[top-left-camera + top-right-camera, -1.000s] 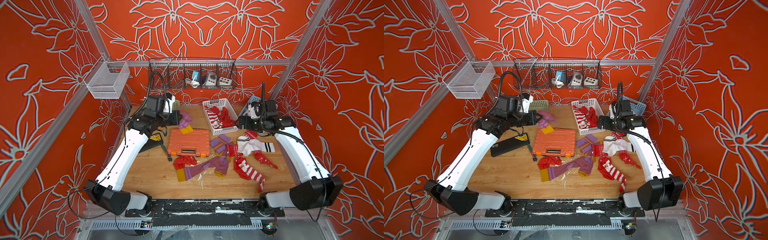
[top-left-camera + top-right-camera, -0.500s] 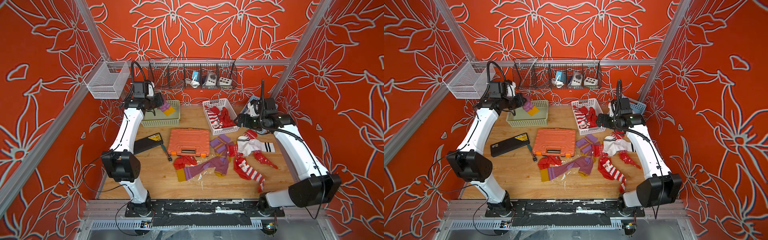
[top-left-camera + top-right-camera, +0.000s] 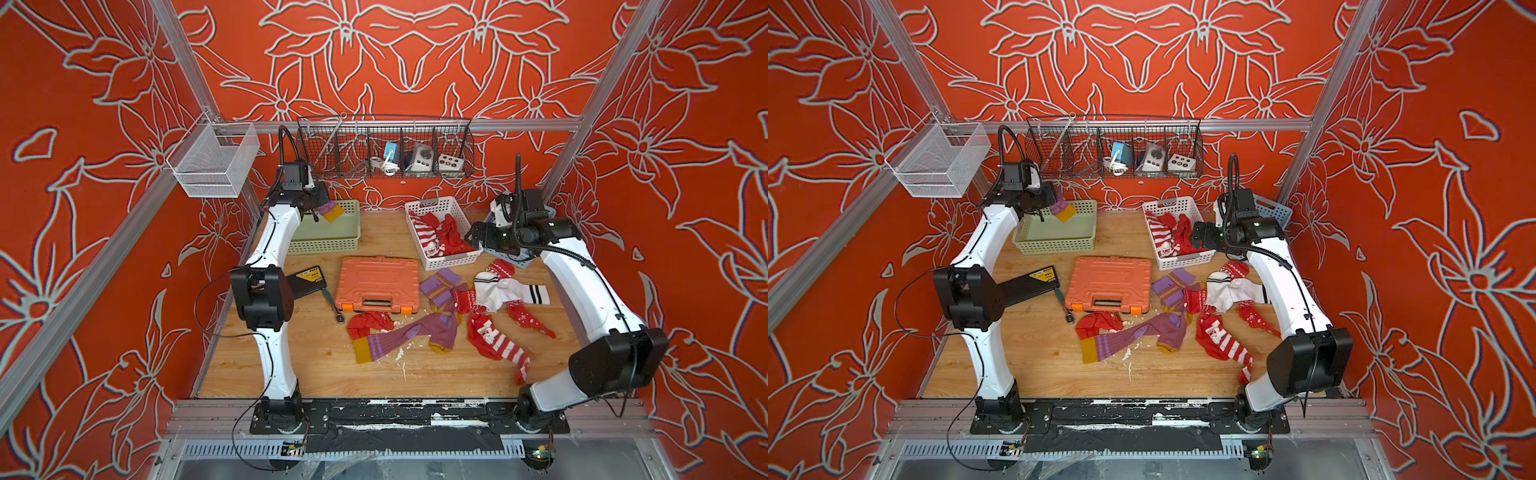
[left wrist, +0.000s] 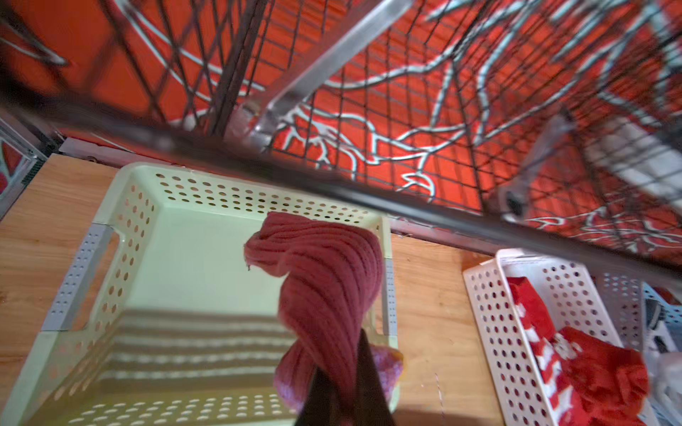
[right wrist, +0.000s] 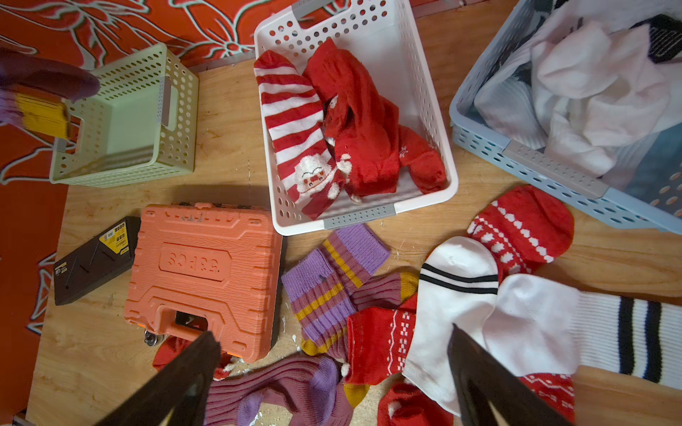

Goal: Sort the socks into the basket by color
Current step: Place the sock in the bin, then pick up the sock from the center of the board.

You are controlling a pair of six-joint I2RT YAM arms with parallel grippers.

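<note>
Though unseen overhead, white socks [image 5: 575, 85] in basket [image 5: 553, 169]

Three baskets: green basket [image 3: 326, 246], white basket [image 3: 453, 260], blue basket [image 5: 498, 151]. Two cases: orange case [image 3: 376, 282], black case [image 3: 308, 279]. Two loose white socks [image 5: 457, 291].

Ranged along the back of the table [image 3: 291, 374], left to right: left basket [image 3: 328, 246], middle basket [image 3: 451, 259], right basket [image 3: 1273, 210].
Lodged in the middle basket: several socks [image 3: 436, 232]; in the right basket: further socks [image 5: 572, 92].
Hung from the left hand [image 4: 339, 354], above the left basket's right half: held sock [image 3: 332, 212].
Laid before the left and middle baskets: tool case [image 3: 376, 282]; just left of it, flat box [image 3: 307, 280] and wrench [image 3: 332, 305].
Strewn right of and before the case, overlapping: loose socks [image 3: 440, 328].
Mounted on the back wall: wire rack [image 3: 386, 153].
</note>
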